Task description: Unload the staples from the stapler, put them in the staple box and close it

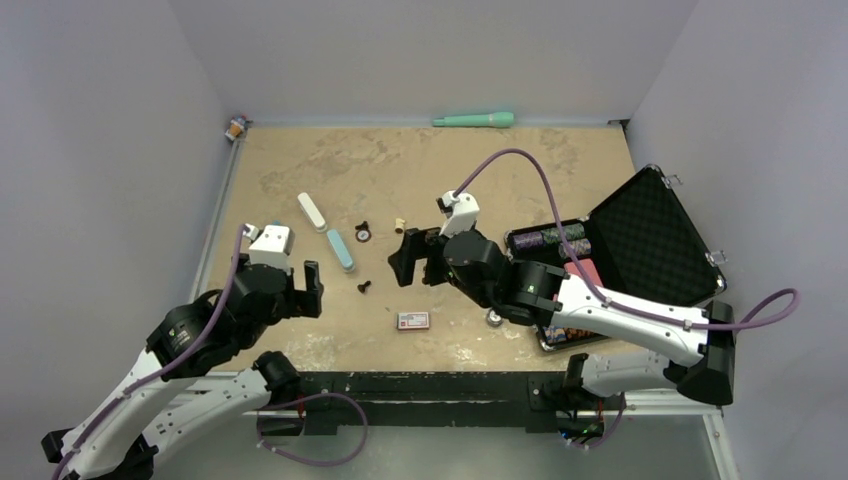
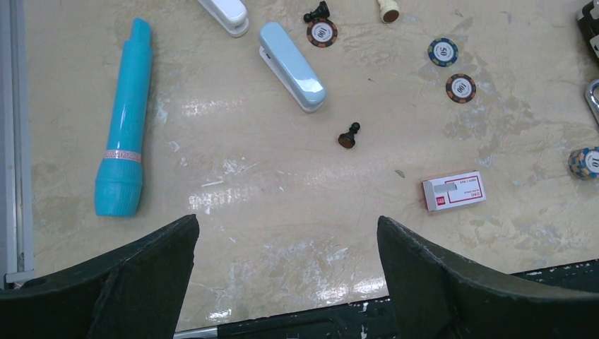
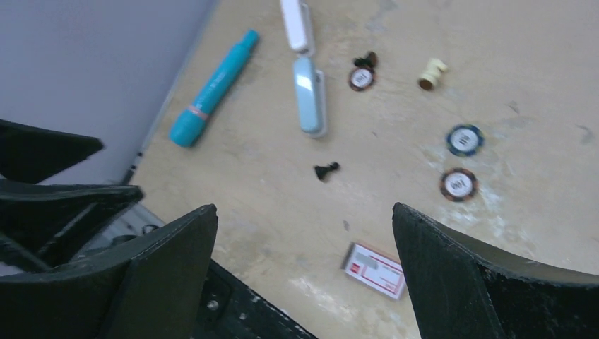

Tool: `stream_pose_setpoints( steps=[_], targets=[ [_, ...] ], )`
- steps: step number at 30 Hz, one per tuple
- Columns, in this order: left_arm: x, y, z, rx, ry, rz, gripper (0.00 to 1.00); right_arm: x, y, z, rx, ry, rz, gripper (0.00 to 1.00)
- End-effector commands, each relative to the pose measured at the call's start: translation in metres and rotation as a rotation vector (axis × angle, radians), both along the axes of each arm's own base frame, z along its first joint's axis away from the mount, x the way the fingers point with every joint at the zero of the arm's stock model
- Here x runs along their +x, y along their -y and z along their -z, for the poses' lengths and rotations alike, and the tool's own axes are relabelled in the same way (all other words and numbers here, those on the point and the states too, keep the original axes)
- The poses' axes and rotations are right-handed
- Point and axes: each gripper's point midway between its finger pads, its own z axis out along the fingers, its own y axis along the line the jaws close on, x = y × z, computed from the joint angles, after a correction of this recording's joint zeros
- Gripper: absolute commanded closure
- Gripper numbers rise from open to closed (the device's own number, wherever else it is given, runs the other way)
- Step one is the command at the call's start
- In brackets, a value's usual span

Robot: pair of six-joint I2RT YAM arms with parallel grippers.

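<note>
Two closed staplers lie on the table, one white and one light blue, end to end. They also show in the left wrist view (image 2: 292, 66) and the right wrist view (image 3: 309, 95). My left gripper (image 1: 303, 285) (image 2: 286, 222) is open and empty, hovering near the front edge, below the staplers. My right gripper (image 1: 416, 262) (image 3: 304, 212) is open and empty, to the right of the staplers. No staples strip shows clearly; a tiny grey speck (image 2: 400, 173) lies near the box.
A bright blue marker (image 2: 126, 120) lies left of the staplers. A red-and-white box (image 1: 412, 320), black pawns (image 1: 364, 286), a cream piece (image 1: 399, 224) and poker chips (image 2: 459, 87) are scattered about. An open black case (image 1: 650, 240) stands right. A teal pen (image 1: 473, 120) lies at the back.
</note>
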Motion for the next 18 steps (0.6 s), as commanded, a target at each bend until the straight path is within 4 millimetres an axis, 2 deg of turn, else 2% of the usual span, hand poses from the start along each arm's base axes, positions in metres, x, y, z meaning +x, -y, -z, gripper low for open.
stream_pose_setpoints(
  steps=[1,3,6,9,12,14,18],
  targets=[
    [0.003,-0.006,-0.005,0.000,0.048,-0.018,0.00,-0.003,-0.030,-0.100,0.344,0.210,-0.116,0.01],
    [0.003,-0.006,-0.005,0.000,0.049,-0.017,0.00,0.009,-0.028,-0.109,0.367,0.252,-0.050,0.01],
    [0.003,-0.006,-0.005,0.002,0.048,-0.015,0.00,0.014,-0.039,-0.113,0.236,0.316,-0.111,0.01],
    [0.004,-0.006,-0.004,0.006,0.045,-0.014,0.00,0.023,-0.039,-0.098,0.090,0.272,-0.116,0.02],
    [0.003,-0.006,-0.004,0.004,0.045,-0.014,0.00,0.030,-0.025,-0.087,0.044,0.279,-0.114,0.02],
    [0.003,-0.005,-0.003,0.005,0.045,-0.013,0.00,0.040,-0.005,-0.088,0.055,0.306,-0.093,0.01],
    [0.004,-0.004,-0.004,0.002,0.044,-0.010,0.00,0.087,0.069,-0.090,0.021,0.375,0.066,0.01]
  ],
)
